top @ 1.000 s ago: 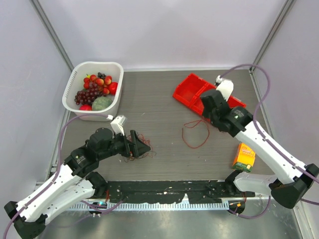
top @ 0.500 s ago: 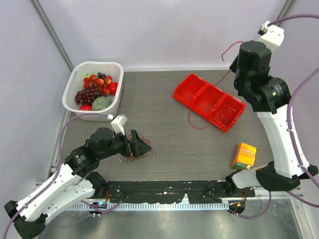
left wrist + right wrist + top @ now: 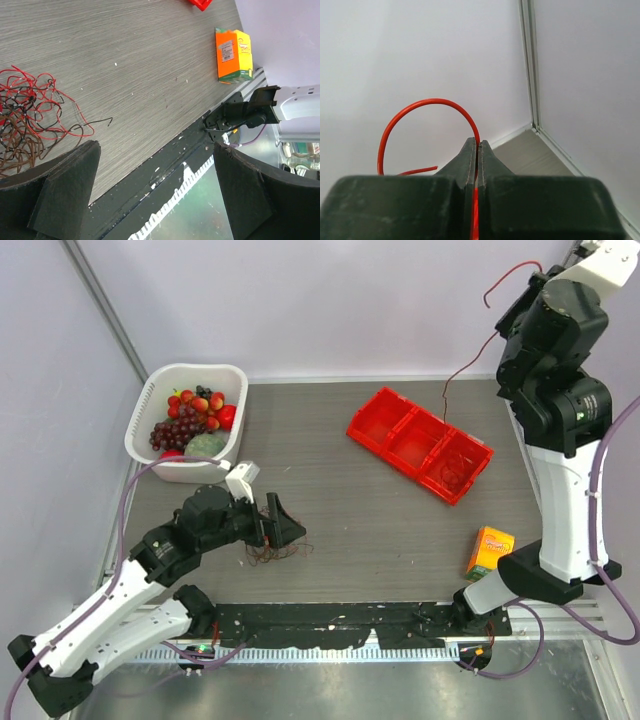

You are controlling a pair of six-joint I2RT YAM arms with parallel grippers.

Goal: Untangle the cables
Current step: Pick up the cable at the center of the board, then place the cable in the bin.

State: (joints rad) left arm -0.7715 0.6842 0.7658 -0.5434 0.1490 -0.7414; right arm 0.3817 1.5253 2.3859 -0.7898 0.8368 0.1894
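The cables (image 3: 27,120) are a small tangle of thin red and dark brown wires on the grey table, seen at the left of the left wrist view. From the top they lie at the tangle (image 3: 275,552), just near of my left gripper (image 3: 281,524). This left gripper (image 3: 156,150) is open wide, hovering beside the tangle with nothing between its fingers. My right gripper (image 3: 478,145) is shut on a single red wire (image 3: 420,105). It is raised high at the back right (image 3: 527,288), and the red wire (image 3: 470,360) hangs down over the red tray (image 3: 372,410).
The red tray has three compartments, and a few thin wires (image 3: 455,470) lie in the right one. A white basket (image 3: 190,370) of fruit stands at the back left. An orange box (image 3: 490,553) lies near the right arm's base, also the orange box (image 3: 232,55).
The right arm has swung up and back, carrying the red wire off the table to high above the tray. The left gripper has opened a little wider and lifted slightly from the tangle.
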